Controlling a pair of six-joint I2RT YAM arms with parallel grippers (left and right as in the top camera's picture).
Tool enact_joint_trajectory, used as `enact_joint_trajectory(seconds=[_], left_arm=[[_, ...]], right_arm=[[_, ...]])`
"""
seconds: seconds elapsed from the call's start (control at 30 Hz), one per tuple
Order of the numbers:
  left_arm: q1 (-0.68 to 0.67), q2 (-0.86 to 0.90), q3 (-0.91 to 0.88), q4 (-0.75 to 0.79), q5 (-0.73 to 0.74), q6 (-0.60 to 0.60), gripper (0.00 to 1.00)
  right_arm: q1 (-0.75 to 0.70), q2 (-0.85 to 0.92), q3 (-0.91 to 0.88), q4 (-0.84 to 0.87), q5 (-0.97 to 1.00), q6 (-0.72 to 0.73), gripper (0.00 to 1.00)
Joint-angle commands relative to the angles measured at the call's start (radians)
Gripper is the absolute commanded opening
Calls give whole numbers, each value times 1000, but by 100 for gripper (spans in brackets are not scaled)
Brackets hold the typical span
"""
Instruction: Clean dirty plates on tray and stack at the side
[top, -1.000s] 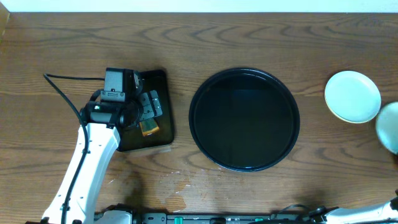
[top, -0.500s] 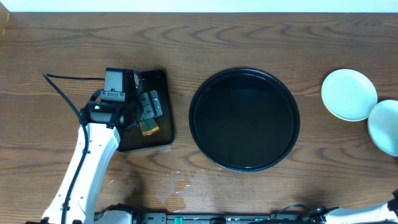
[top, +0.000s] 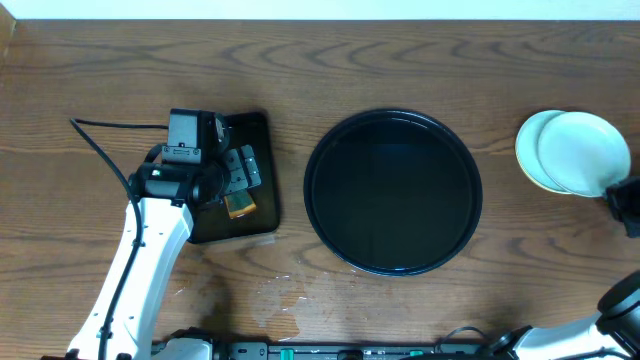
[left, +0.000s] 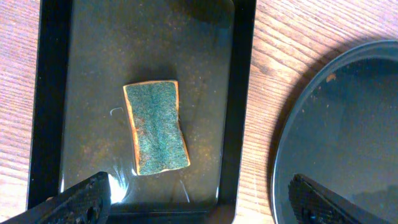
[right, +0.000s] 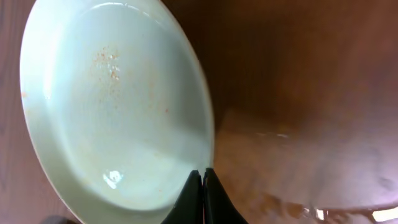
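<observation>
The round black tray (top: 393, 191) lies mid-table with nothing on it. On the wood at the far right rests a pale plate (top: 527, 152). A pale mint plate (top: 585, 150) overlaps it, held at its near rim by my right gripper (top: 610, 192). In the right wrist view that plate (right: 112, 106) shows faint orange specks, and the gripper (right: 203, 177) is shut on its rim. My left gripper (left: 202, 202) hangs open over the rectangular tray, with the green-topped sponge (left: 155, 127) just beyond its fingers (left: 81, 199).
The small rectangular black tray (top: 258, 140) sits at the left and holds the sponge (top: 239, 206). Wet patches mark the wood near the front edge (top: 285, 290). The left arm's cable (top: 100, 135) runs across the table's left side.
The right gripper has carried the mint plate in from the right edge, leftward and away, until it overlaps the resting plate. The left arm has not moved.
</observation>
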Motion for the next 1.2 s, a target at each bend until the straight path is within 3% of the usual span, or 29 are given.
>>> enact_joint_trajectory(seconds=[0.0,0.3,0.37,0.43,0.6,0.67,0.8,0.87,0.9,1.0,1.17], left_arm=[[2,6,15,-4,9,10,92],[2,6,15,-4,9,10,92],[2,6,15,-4,9,10,92],[2,6,15,-4,9,10,92],[2,6,15,-4,9,9,92],[2,6,15,-4,9,9,92],[2,6,15,-4,9,10,92],[2,6,15,-4,9,10,92],[2,6,15,-4,9,9,92],[2,6,15,-4,9,10,92],[2,6,15,-4,9,10,92]], right_arm=[[53,-18,-1,24,43,0,1],[163,-19,-1,-24,63,18,1],[172,-31,1,-26,40,17,18],[173,-64,1,-33,5,16,27],[222,-259,1,-55,-280,-182,38],[314,-387,1,-74,-425,-258,41],[534,-587,1,-85,-358,-283,50],[657,-671,1,-82,-277,-283,64],[711,-703,1,-83,-237,-282,99],[876,-785,0,-89,-129,-282,99],[1075,-853,0,-102,-118,-286,99]])
